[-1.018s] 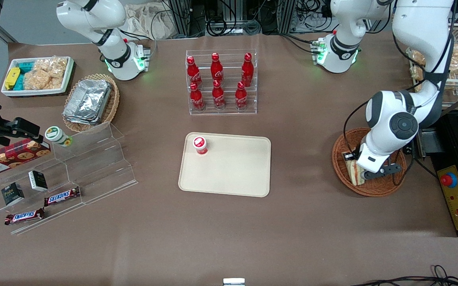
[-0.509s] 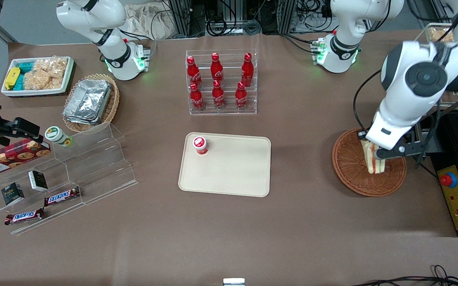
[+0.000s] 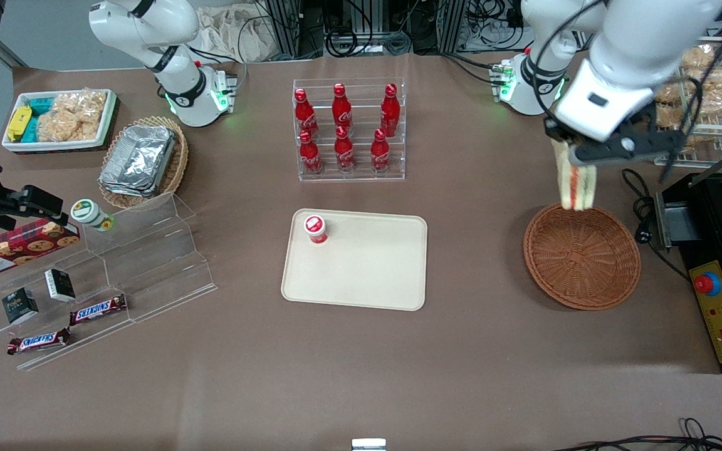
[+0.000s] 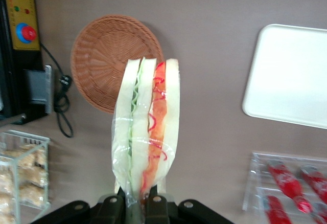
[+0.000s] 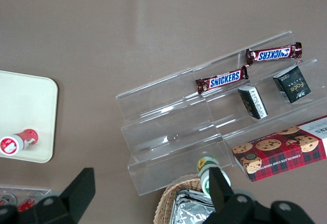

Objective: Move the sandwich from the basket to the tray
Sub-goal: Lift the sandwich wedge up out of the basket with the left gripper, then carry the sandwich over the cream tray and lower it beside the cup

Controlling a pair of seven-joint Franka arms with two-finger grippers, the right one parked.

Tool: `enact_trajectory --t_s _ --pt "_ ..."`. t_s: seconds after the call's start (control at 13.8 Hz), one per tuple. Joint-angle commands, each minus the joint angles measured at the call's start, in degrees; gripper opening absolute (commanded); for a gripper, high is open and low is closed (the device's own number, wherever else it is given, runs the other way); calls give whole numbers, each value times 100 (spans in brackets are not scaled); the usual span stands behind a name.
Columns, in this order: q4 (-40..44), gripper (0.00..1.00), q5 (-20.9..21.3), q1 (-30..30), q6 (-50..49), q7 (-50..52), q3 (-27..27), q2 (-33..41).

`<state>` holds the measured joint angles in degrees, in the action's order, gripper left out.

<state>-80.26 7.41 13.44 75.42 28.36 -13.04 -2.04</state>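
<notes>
Front view: the hand [image 3: 576, 158], a second ago low in the basket [image 3: 581, 256], now hangs high above its rim farthest from the camera, pinching the sandwich [image 3: 576, 181], which dangles clear of the wicker.

Wrist view: the sandwich [image 4: 147, 132] hangs pinched at its top edge with the emptied basket [image 4: 113, 60] right behind it, so the carry to the tray [image 4: 288, 75] comes next.

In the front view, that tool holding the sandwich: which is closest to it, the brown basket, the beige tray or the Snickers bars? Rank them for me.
The tool is shut on the sandwich, raised above the table.
1. Basket: just below the dangling sandwich, nearest.
2. Tray: mid-table, toward the parked arm.
3. Snickers bars: on the clear stand at the parked arm's end, farthest.
</notes>
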Motion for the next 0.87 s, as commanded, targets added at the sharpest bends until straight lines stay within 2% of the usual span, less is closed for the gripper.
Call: enact_trajectory --t_s 0.0,0.15,0.29,0.65,0.8 --pt "388 3 -126 28 -177 1123 -680 -288" --pt "607 4 -222 63 76 1968 -1164 -743" --pt "617 4 -301 106 602 2532 -1376 -1209" --pt "389 4 -223 159 2245 3113 -1394 -2422" --pt "353 4 -48 281 2791 3254 -1377 -2984"
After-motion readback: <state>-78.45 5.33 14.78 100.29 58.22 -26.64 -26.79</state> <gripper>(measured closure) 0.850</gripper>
